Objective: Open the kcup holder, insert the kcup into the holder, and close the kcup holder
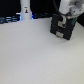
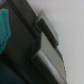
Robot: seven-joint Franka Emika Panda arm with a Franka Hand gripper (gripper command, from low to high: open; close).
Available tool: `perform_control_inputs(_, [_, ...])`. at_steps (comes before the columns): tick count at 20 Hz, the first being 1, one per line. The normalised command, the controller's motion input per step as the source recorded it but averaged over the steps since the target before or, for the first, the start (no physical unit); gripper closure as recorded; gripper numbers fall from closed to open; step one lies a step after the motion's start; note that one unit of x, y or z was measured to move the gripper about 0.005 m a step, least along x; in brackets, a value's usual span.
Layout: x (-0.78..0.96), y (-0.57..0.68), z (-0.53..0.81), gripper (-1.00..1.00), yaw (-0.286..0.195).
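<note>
The kcup holder (image 1: 62, 28) is a black boxy unit at the far right of the exterior view, with two stacked drawer fronts and small pale handles. My gripper (image 1: 63, 18) hangs from the white arm right above and against the holder's top; its fingers are lost against the black box. In the wrist view the holder's dark body (image 2: 22, 55) fills the frame close up, with two pale handle-like blocks (image 2: 48, 33). A blurred teal-green shape (image 2: 4, 27) sits at the frame's edge; I cannot tell whether it is the kcup. No kcup shows in the exterior view.
The white base of a robot arm stands at the back on the exterior view's left. Dark clutter (image 1: 9, 20) lines the back edge. The white table (image 1: 35, 55) spreads in front of the holder.
</note>
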Motion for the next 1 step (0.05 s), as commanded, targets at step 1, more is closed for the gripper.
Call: perform_control_inputs(1, [0.12,0.02,0.22,-1.0,-0.025])
